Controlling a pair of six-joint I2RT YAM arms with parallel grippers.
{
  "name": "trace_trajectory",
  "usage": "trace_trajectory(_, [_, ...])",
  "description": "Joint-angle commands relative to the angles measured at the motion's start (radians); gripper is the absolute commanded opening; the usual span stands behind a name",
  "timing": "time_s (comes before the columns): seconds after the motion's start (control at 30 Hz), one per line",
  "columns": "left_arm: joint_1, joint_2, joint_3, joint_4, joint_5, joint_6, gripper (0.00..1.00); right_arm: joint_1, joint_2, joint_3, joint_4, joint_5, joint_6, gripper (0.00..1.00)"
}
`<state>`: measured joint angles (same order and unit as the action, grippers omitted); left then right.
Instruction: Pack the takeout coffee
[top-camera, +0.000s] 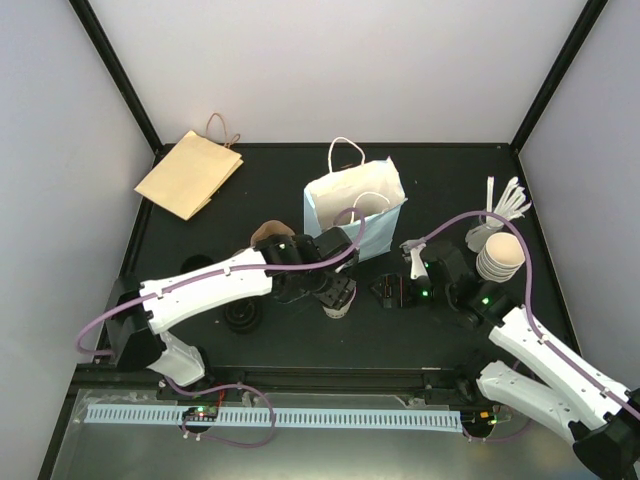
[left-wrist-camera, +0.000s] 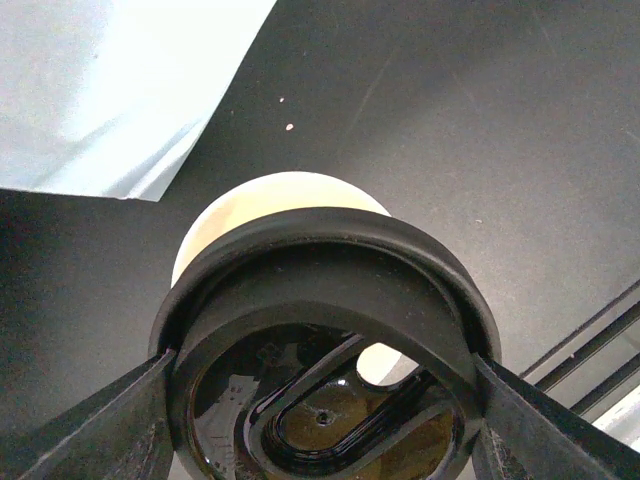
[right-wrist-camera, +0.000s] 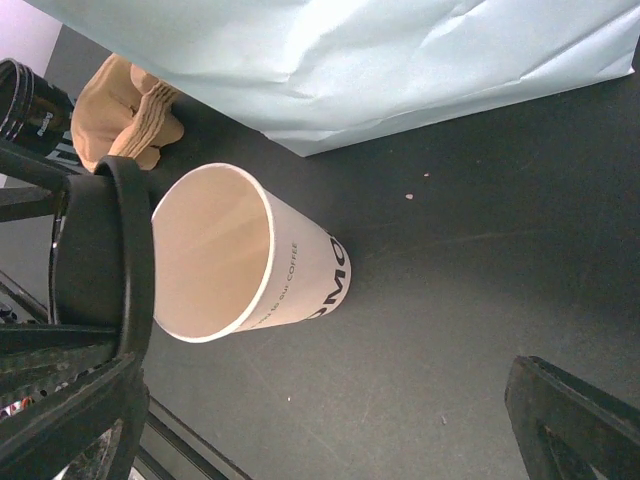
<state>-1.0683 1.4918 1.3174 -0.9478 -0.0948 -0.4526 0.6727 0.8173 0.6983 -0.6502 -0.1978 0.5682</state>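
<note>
black lid (left-wrist-camera: 318, 300) pinched across its rim in your left gripper (top-camera: 336, 291) hovers just over the open white cup (right-wrist-camera: 285, 268) right in front of the pale bag (top-camera: 338, 215), so centre it, keep it level and press down evenly, while your right gripper (top-camera: 392, 291) hangs wide open, empty.

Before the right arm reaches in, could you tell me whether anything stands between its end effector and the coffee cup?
Nothing visible does: only bare table separates the right end effector from the coffee cup.
</note>
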Motion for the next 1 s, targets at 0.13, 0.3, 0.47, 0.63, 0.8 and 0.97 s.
trace_trajectory(0.13, [-0.005,0.064,0.080,-0.033,-0.020,0.038,0.67,-0.002,0.006,0.011,0.012,-0.005,-0.027,1.00])
trace_trajectory(0.3, [-0.005,0.094,0.102,-0.048,-0.020,0.041,0.67,-0.002,0.008,0.017,0.002,-0.002,-0.036,1.00])
trace_trajectory(0.47, [-0.005,0.112,0.110,-0.075,-0.047,0.041,0.67,-0.003,0.006,0.015,-0.004,0.004,-0.042,1.00])
trace_trajectory(0.63, [-0.005,0.130,0.113,-0.096,-0.085,0.040,0.67,-0.002,0.011,0.018,-0.003,0.004,-0.046,1.00])
trace_trajectory(0.8, [-0.005,0.131,0.109,-0.095,-0.099,0.040,0.67,-0.003,0.016,0.015,-0.001,0.001,-0.047,1.00])
trace_trajectory(0.97, [-0.005,0.146,0.103,-0.092,-0.097,0.042,0.68,-0.003,0.019,0.013,0.001,-0.002,-0.047,1.00])
